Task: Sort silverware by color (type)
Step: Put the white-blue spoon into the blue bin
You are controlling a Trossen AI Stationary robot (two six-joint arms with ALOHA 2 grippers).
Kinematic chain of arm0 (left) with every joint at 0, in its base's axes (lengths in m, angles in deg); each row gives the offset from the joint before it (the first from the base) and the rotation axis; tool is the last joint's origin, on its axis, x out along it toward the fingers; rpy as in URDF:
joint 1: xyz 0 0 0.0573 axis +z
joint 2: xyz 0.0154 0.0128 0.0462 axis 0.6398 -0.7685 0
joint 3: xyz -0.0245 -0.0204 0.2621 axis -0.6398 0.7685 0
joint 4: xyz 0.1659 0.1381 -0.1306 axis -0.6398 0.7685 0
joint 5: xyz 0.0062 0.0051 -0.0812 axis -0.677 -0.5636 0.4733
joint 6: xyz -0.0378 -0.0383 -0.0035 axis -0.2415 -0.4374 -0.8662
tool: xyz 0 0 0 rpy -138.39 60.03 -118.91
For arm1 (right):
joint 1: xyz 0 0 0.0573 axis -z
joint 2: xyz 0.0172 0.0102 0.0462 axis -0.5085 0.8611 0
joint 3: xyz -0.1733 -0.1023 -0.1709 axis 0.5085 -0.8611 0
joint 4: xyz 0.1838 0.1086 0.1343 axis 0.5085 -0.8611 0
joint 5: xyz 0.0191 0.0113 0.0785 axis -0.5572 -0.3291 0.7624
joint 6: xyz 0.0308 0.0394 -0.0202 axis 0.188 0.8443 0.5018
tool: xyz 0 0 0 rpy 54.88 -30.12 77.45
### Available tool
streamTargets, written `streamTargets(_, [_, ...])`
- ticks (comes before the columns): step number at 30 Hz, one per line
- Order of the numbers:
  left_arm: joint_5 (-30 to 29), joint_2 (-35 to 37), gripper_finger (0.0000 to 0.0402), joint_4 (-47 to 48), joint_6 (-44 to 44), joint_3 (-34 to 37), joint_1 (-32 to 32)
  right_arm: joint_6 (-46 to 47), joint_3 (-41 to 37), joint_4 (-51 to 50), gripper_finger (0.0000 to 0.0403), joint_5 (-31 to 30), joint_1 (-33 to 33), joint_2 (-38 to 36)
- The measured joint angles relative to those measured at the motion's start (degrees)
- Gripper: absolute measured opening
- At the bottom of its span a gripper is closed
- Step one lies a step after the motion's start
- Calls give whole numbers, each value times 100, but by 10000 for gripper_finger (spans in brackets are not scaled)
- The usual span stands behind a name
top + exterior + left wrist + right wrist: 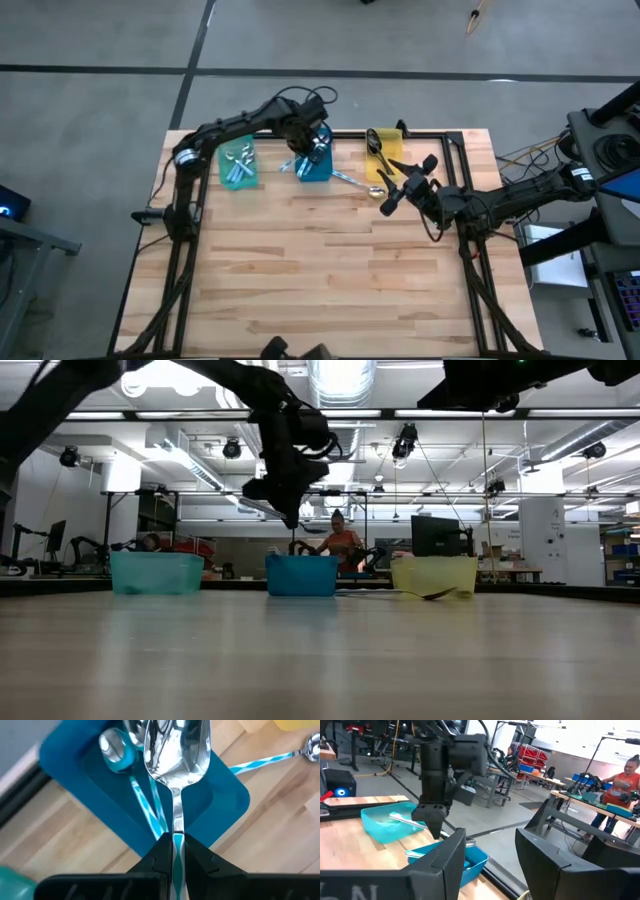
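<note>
My left gripper [305, 146] hangs over the blue bin [316, 166], shut on a spoon with a silver bowl [177, 750] and a blue-and-white striped handle. Two like spoons lie in the blue bin. Several more lie in the teal bin [238, 165]. Dark spoons rest in the yellow bin [383, 146]. Another striped spoon [356, 183] lies flat on the table between the blue bin and my right gripper [408, 184]. My right gripper stands open and level above the table, right of the bins, with nothing between its fingers [451, 855]. My left gripper pinches the spoon's striped handle [175, 845] between its two fingers, at the end where it meets the metal neck. The fingers point steeply down and cross the spoon. The spoon is lifted clear above the blue bin.
The three bins stand in a row along the table's far edge [155, 572] [300, 575] [435, 575]. A black frame [455, 170] runs along the table's far and right sides. The near half of the wooden table [330, 290] is bare. People are at benches beyond the table.
</note>
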State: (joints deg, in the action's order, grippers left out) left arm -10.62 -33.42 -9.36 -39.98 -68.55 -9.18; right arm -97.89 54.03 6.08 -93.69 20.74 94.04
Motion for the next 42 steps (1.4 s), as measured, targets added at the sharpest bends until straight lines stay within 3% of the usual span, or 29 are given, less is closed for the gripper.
streamTargets(12, [62,-979,10,668,-693,-1157,29,-72,0,-157,161,-4,0,-2])
streamTargets(20, [-340,-994,11,741,-1260,-1017,59,-90,0,-259,160,-16,0,-44])
streamTargets(42, [-369,-996,23,308,-1526,-1017,73,-66,0,-273,155,-19,0,-44])
